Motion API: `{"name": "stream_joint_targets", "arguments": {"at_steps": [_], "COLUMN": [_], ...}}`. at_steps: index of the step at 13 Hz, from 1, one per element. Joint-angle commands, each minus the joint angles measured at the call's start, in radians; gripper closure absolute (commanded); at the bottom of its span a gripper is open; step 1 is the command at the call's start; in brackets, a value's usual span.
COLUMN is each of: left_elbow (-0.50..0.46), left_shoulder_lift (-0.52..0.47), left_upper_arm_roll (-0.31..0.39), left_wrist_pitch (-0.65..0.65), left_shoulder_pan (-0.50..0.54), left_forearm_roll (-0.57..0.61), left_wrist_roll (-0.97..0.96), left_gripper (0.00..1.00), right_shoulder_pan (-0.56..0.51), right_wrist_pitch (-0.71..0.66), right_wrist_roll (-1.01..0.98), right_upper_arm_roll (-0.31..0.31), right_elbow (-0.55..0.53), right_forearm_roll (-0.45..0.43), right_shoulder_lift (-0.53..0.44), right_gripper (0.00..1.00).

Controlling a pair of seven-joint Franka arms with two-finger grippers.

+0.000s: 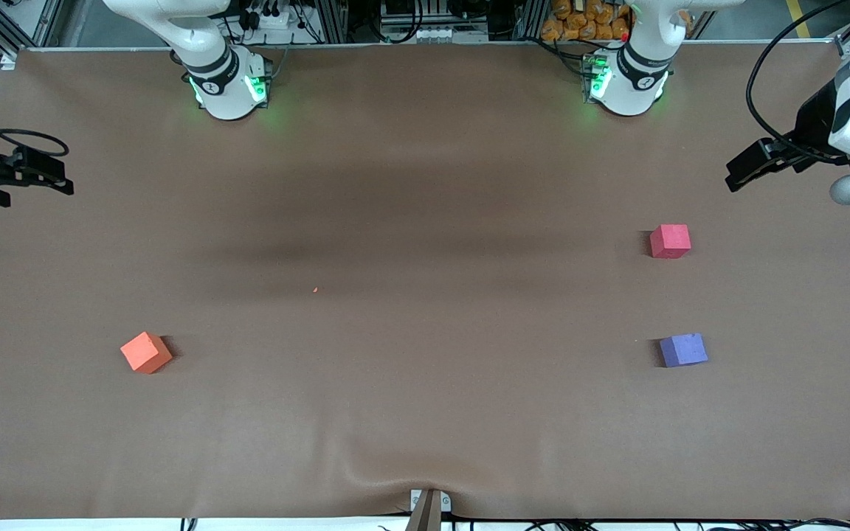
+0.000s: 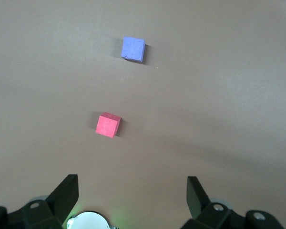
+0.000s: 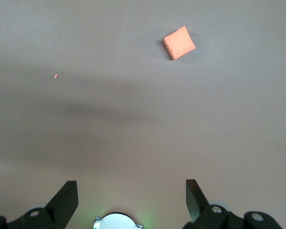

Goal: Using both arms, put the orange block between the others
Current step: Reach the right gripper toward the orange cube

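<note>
Your table (image 1: 425, 184), a broad brown sheet, carries only three cubes, set well apart so that the layout itself dictates the work. Your left arm (image 1: 635, 74), based at one end, holds its left gripper (image 2: 132, 193) high over that end, fingers spread to their full width and holding nothing; from there its wrist view takes in both target cubes, which suits it to make the final placement. Your right arm (image 1: 211, 66) mirrors this at the other end: the right gripper (image 3: 131, 193) hangs over the table's edge there, likewise wide open and empty, with the orange block in its wrist view. The orange block (image 1: 146, 352) lies toward the right arm's end, turned corner-on to the table edge, so a wrist rotation will probably be needed to square the fingers to its faces. The red cube (image 1: 670, 241) and the blue cube (image 1: 683, 349) sit toward the left arm's end, the blue one nearer the front camera, with a bare gap between them wide enough to admit a third cube. Since the block appears out of the left arm's easy reach, judge the task as not yet begun: expect a pickup by the right, then a handover near mid-table. A tiny orange crumb (image 1: 315, 290) lies near the centre.
</note>
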Motion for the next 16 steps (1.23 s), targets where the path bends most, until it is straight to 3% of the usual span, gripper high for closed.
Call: {"name": "stream_joint_targets", "arguments": {"at_steps": [1, 7, 11, 14, 16], "left_elbow": [-0.009, -0.005, -0.005, -0.004, -0.005], "left_shoulder_lift": [-0.022, -0.022, -0.019, -0.013, -0.013], "left_upper_arm_roll": [-0.003, -0.05, -0.05, -0.052, -0.056], "left_wrist_pitch": [-0.004, -0.001, 0.001, 0.01, 0.039], "left_shoulder_pan": [0.022, 0.013, 0.013, 0.01, 0.004], "left_forearm_roll": [-0.013, -0.001, -0.01, -0.012, -0.008], "left_wrist_roll": [0.005, 0.005, 0.016, 0.019, 0.019], "left_gripper": [0.0, 0.0, 0.0, 0.0, 0.0], "right_shoulder_pan": [-0.006, -0.012, -0.053, -0.084, -0.091], "right_wrist_pitch": [-0.019, -0.025, 0.14, 0.35, 0.418], "right_wrist_roll": [-0.015, -0.018, -0.01, -0.015, -0.016], "right_upper_arm_roll": [0.0, 0.0, -0.004, -0.004, -0.004], "right_elbow": [0.019, 0.016, 0.013, 0.017, 0.017], "right_forearm_roll": [0.021, 0.032, 0.019, 0.027, 0.027], "right_shoulder_lift": [0.0, 0.026, 0.223, 0.393, 0.444], "right_gripper": [0.0, 0.0, 0.0, 0.0, 0.0]}}
